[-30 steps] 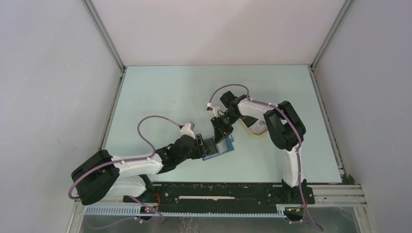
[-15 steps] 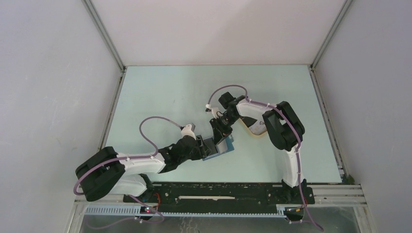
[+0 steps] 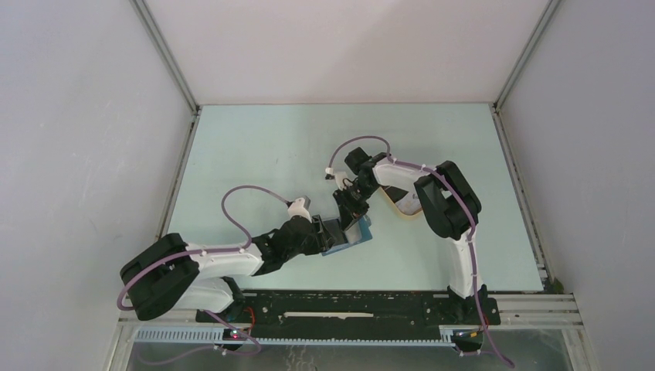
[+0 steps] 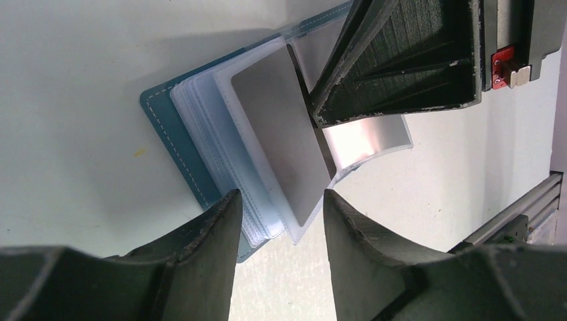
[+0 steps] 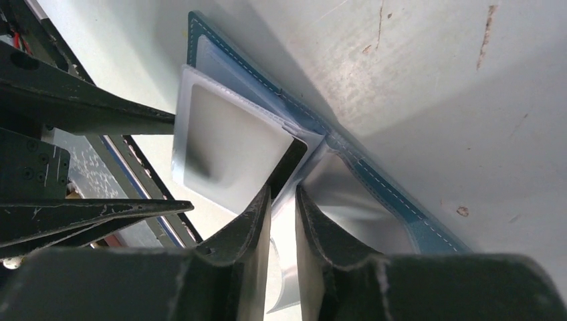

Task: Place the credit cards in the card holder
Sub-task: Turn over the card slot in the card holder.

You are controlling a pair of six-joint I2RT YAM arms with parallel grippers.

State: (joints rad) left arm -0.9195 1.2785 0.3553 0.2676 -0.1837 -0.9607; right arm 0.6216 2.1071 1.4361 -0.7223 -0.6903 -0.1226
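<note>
The teal card holder (image 3: pixel 349 236) lies open on the table between both grippers. Its cover (image 4: pixel 164 124) carries a stack of clear sleeves. A grey credit card (image 4: pixel 281 134) sits inside the top sleeve, also seen as a pale rectangle (image 5: pixel 234 144) in the right wrist view. My left gripper (image 4: pixel 281 197) is open, its fingers straddling the near corner of the sleeves. My right gripper (image 5: pixel 282 189) stands at the holder's spine with only a narrow gap, a loose clear sleeve (image 4: pixel 368 140) curling beneath it. Its fingers (image 4: pixel 394 60) press by the card's inner edge.
A beige tray (image 3: pixel 405 202) lies just right of the holder, mostly hidden behind the right arm. The metal rail (image 3: pixel 371 305) runs along the table's near edge. Enclosure walls stand at the back and on both sides.
The right gripper's fingers have drawn closer together and its wrist has edged slightly left. The left arm's base link shifted a little early on. The card holder stays in place.
</note>
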